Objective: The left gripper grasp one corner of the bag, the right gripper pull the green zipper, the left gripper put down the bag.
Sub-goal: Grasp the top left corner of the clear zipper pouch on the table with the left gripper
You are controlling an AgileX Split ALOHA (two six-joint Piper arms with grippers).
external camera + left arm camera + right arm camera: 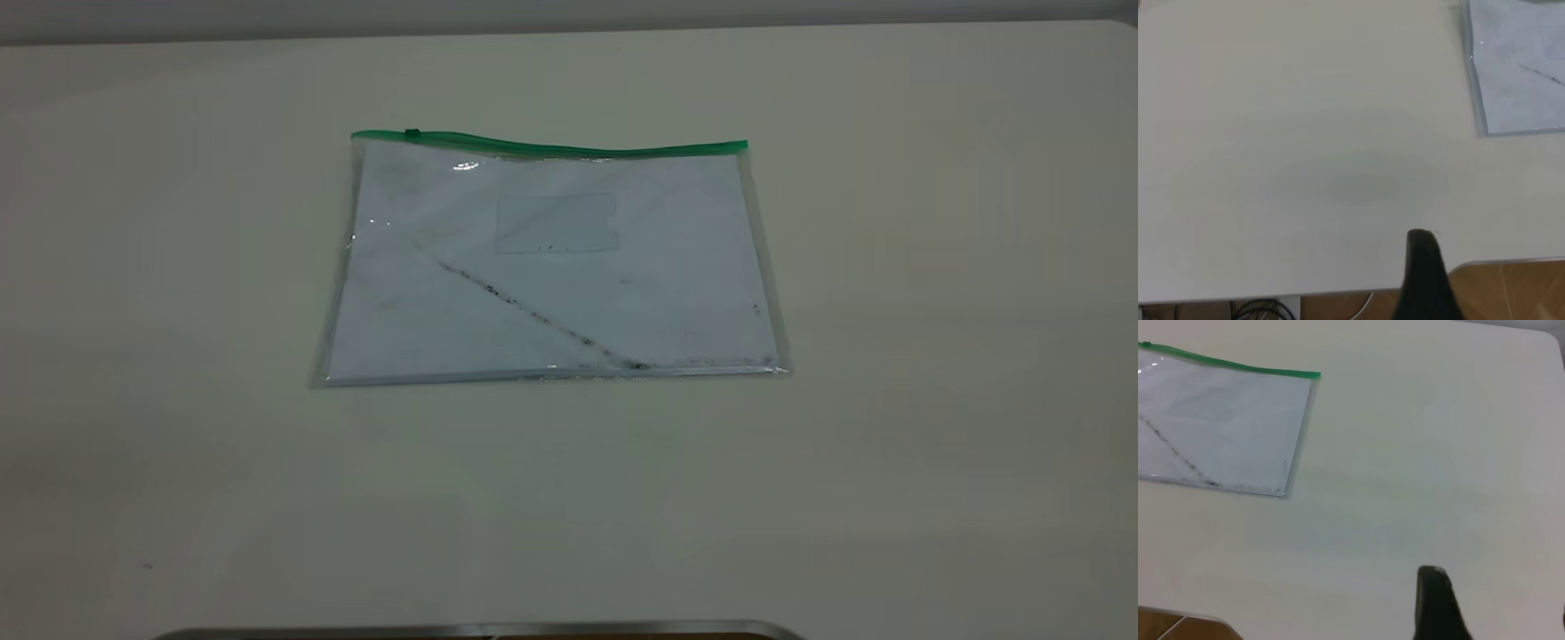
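The bag [551, 267] lies flat on the white table, clear with a white sheet and a dark diagonal smudge inside. The green zipper [569, 148] runs along its far edge, with the slider tab [412, 134] near the left end. Neither arm shows in the exterior view. My left gripper [1491, 260] shows one black finger [1421, 263] above bare table, well away from the bag's near left corner [1483, 132]. My right gripper [1498, 593] shows one finger [1435, 600] and a sliver of the other, far apart, clear of the bag [1218, 427] and its green-strip corner [1315, 375].
The white table [889, 400] spreads wide on all sides of the bag. A curved metal rim [480, 629] shows at the near edge. The left wrist view shows the table's edge and wooden floor [1511, 287] beyond it.
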